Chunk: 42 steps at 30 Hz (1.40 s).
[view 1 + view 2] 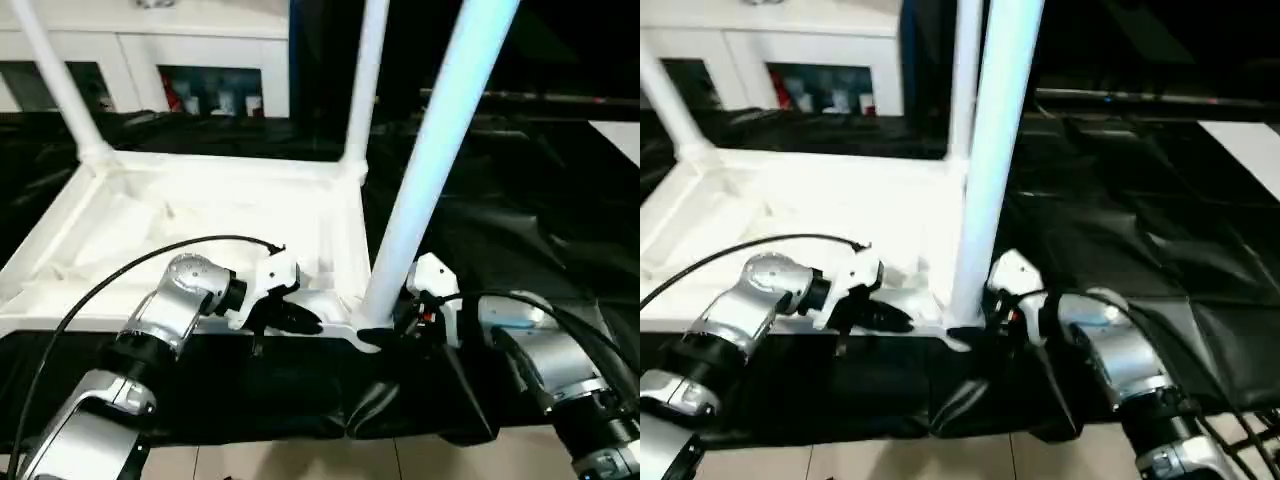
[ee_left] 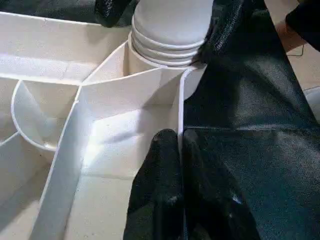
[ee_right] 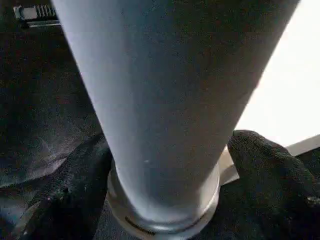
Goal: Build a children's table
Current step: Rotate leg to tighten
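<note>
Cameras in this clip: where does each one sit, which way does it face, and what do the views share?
Left eye view: head camera, looking down at the upturned children's table on black cloth; silver forearms, left claw low.
Right eye view: same scene, slightly shifted.
Left wrist view: along black fingers pinching the table's rim beside the corner socket.
Right wrist view: along the right claw, fingers either side of the near leg.
Shared: that near leg.
</note>
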### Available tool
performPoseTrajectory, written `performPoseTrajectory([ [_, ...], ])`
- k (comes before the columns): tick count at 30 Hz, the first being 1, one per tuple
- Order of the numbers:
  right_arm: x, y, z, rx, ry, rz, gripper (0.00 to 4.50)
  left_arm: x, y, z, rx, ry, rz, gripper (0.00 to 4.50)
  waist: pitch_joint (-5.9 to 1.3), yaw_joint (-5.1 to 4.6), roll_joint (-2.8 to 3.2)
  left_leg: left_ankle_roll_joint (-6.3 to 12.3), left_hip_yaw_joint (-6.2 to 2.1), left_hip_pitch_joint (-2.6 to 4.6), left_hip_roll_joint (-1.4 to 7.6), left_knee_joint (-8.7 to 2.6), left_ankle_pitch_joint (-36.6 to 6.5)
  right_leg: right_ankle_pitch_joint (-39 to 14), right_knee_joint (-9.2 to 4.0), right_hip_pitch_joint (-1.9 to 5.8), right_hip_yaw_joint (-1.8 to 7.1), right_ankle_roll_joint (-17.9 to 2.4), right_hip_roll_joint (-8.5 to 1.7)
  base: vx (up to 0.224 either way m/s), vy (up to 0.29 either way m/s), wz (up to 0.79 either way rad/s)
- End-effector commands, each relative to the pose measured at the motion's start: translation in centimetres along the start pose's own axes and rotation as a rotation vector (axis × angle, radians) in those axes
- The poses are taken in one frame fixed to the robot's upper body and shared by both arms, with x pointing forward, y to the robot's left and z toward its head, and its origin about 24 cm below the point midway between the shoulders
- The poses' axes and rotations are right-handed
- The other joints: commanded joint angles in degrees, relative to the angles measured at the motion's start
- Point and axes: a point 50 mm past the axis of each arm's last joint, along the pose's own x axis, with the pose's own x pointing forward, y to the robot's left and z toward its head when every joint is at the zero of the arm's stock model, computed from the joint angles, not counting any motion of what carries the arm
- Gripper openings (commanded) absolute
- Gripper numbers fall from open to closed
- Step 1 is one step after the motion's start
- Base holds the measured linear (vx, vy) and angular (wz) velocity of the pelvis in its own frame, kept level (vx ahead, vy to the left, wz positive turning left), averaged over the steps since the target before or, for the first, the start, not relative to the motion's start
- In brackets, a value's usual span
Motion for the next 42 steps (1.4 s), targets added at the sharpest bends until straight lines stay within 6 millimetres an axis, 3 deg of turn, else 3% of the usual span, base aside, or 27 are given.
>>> performPoseTrajectory([
  [1,0.0,-0.2,0.2,-0.001,0.007,-0.001,3.7,0.9,-0.8,-0.8,-0.033,0.009,-0.053,0.0,-2.8,0.1,-0.36,3.04,0.3,0.04,1.05,-3.39,-12.01,-7.74,-3.99,2.89,1.77,-13.6,-2.15,0.0,0.0,0.0],
  [10,0.2,-0.3,0.0,0.001,0.016,0.0,2.86,0.9,-0.8,-0.7,-0.035,0.008,-0.048,0.0,-2.82,0.09,-0.4,3.05,0.29,0.03,1.0,-3.31,-11.61,-7.47,-3.9,2.94,1.77,-13.58,-2.14,0.0,0.0,0.0],
  [15,0.3,-0.4,-0.3,0.01,0.011,-0.02,2.7,0.8,-0.8,-0.8,-0.038,0.01,-0.044,0.0,-2.85,0.02,-0.46,3.09,0.31,-0.01,0.95,-3.24,-11.49,-7.41,-3.89,2.96,1.77,-13.6,-2.16,0.0,0.0,0.0],
  [16,0.3,-0.5,-0.3,0.019,0.003,-0.038,2.7,0.8,-0.8,-0.8,-0.04,0.008,-0.033,0.0,-2.79,-0.03,-0.44,2.93,0.29,0.01,0.96,-3.3,-11.86,-8.23,-3.98,2.92,1.77,-13.42,-2.16,0.0,0.0,0.0],
  [18,1.0,-1.8,-1.0,0.111,-0.032,-0.265,2.69,1.2,0.7,-0.6,-0.066,-0.019,0.141,0.0,-2.52,-0.27,-0.33,2.22,0.31,-0.14,0.85,-3.46,-13.08,-10.87,-4.29,2.57,1.76,-12.99,-2.17,0.0,0.0,0.0],
  [21,1.3,-2.0,-1.4,0.151,-0.038,-0.344,2.68,1.6,1.4,-0.3,-0.088,-0.04,0.207,0.0,-2.61,-0.55,-0.63,0.04,-0.03,0.01,0.73,-3.67,-15.21,-18.21,-4.86,2.69,1.64,-10.2,-2.33,0.0,0.0,0.0],
  [23,2.4,-2.2,-1.7,0.225,-0.046,-0.459,2.67,2.8,2.0,0.1,-0.098,-0.026,0.279,0.0,-2.6,-0.73,-0.5,0.41,0.12,0.17,0.7,-3.61,-15.16,-17.28,-4.95,2.26,1.84,-9.87,-2.11,0.0,0.0,0.0],
  [25,3.3,-2.2,-1.6,0.263,-0.053,-0.547,2.67,3.9,2.2,0.5,-0.099,-0.018,0.31,0.0,-2.75,-0.5,-0.57,0.24,0.09,0.15,0.67,-3.59,-13.63,-14.78,-4.73,2.53,1.83,-10.09,-2.18,0.0,0.0,0.0],
  [26,3.8,-2.2,-1.5,0.29,-0.057,-0.596,2.67,4.6,2.2,0.9,-0.103,-0.022,0.318,0.0,-2.71,-0.47,-0.19,0.16,0.1,0.17,0.69,-3.61,-13.47,-14.22,-4.68,2.43,1.87,-10.21,-2.18,0.0,0.0,0.0],
  [29,5.4,-1.8,-1.2,0.326,-0.055,-0.678,2.67,6.5,2.1,1.9,-0.102,-0.033,0.325,0.0,-2.85,-0.35,-0.3,0.03,0.13,0.19,0.61,-3.57,-12.68,-11.09,-4.43,2.66,1.79,-10.75,-2.03,0.0,0.0,0.0],
  [31,6.2,-1.5,-0.9,0.307,-0.053,-0.68,2.67,7.4,2.0,2.4,-0.087,-0.036,0.319,0.0,-2.77,-0.26,-0.3,0.16,0.16,0.17,0.57,-3.58,-13.16,-11.85,-4.63,2.64,1.81,-10.44,-2.11,0.0,0.0,0.0],
  [32,6.8,-1.3,-0.7,0.295,-0.055,-0.675,2.67,7.9,1.9,2.7,-0.072,-0.037,0.313,0.0,-2.74,-0.26,0.03,0.1,0.2,0.3,0.54,-3.6,-13.84,-12.57,-4.85,2.49,1.84,-10.23,-2.1,0.0,0.0,0.0],
  [34,7.0,-1.3,-0.6,0.286,-0.056,-0.679,2.67,8.2,1.8,2.7,-0.064,-0.034,0.307,0.0,-2.56,-0.18,-0.14,0.13,0.1,0.26,0.48,-3.79,-16.13,-16.81,-5.27,2.5,1.8,-9.01,-2.17,0.0,0.0,0.0],
  [35,7.1,-1.5,-0.4,0.288,-0.076,-0.689,3.02,8.3,1.8,2.6,-0.049,-0.022,0.31,0.0,-2.52,-0.14,0.21,0.11,0.04,0.35,0.53,-3.85,-16.74,-17.84,-5.36,2.37,1.81,-8.72,-2.21,0.0,0.0,0.0],
  [36,6.9,-1.6,-0.2,0.3,-0.093,-0.691,3.36,8.2,1.8,2.5,-0.047,-0.018,0.31,0.0,-2.47,-0.25,0.1,0.06,0.0,0.34,0.49,-3.9,-17.66,-19.49,-5.61,2.25,1.82,-8.16,-2.21,0.0,0.0,0.0],
  [39,6.1,-2.2,0.2,0.316,-0.142,-0.679,3.48,7.5,2.0,2.1,-0.046,-0.015,0.312,0.0,-2.62,-0.21,0.17,0.03,-0.06,0.47,0.69,-3.95,-18.02,-18.0,-5.43,2.19,1.88,-8.61,-2.16,0.0,0.0,0.0],
  [42,5.1,-2.6,0.5,0.284,-0.158,-0.618,3.77,6.7,2.0,1.8,-0.028,-0.019,0.291,0.0,-2.82,-0.1,-0.04,1.19,0.02,0.16,0.7,-3.77,-15.7,-12.51,-4.87,2.66,1.83,-9.94,-2.14,0.0,0.0,0.0],
])
